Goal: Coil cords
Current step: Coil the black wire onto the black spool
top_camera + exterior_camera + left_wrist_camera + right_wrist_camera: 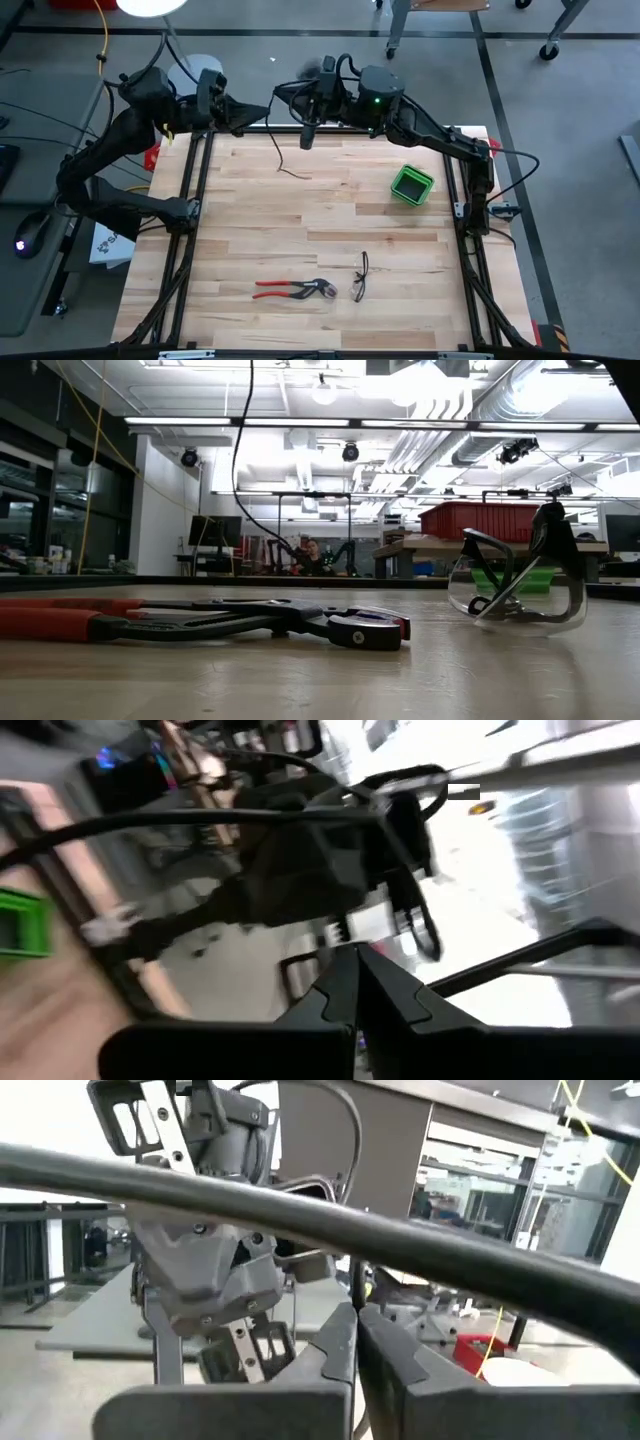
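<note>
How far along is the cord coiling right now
Nothing looks coiled yet. Both grippers, left gripper and right gripper, are raised at the table's far edge with fingers closed, and a thin black cord hangs between them, its tail trailing loose above the table. The winding itself is still left.

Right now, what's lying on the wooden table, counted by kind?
Pliers, red-handled: 1
Clear safety glasses: 1
Green box: 1
Total: 3
</note>
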Robot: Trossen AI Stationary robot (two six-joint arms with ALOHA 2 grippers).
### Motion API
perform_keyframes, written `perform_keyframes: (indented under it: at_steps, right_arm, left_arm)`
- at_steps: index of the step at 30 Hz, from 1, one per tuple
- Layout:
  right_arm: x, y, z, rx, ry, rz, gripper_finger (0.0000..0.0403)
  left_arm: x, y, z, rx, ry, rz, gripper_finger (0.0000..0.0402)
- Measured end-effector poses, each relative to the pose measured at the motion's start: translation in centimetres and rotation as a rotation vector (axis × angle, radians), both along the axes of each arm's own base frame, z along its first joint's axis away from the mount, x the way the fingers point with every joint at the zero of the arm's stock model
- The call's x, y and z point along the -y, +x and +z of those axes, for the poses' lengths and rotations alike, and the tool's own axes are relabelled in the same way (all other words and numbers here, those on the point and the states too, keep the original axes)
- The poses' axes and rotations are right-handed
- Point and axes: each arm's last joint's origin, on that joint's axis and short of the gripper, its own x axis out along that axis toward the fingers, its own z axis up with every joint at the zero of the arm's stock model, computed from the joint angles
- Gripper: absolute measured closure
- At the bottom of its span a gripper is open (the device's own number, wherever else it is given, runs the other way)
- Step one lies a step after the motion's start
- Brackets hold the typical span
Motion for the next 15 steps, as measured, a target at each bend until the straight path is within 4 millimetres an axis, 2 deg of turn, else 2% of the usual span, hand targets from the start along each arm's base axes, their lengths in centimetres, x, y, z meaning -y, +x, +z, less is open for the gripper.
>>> perform_keyframes:
  at_steps: [6,15]
  right_arm:
    - [-0.3,0.1,-0.8,-0.080,0.043,0.023,0.0403]
    - [-3.0,-0.1,-3.7,-0.395,0.106,0.150,0.0403]
  left_arm:
    - [0.2,-1.1,-1.6,-0.193,0.093,0.006,0.0401]
    - [0.5,-2.9,-4.0,-0.485,0.288,0.052,0.0401]
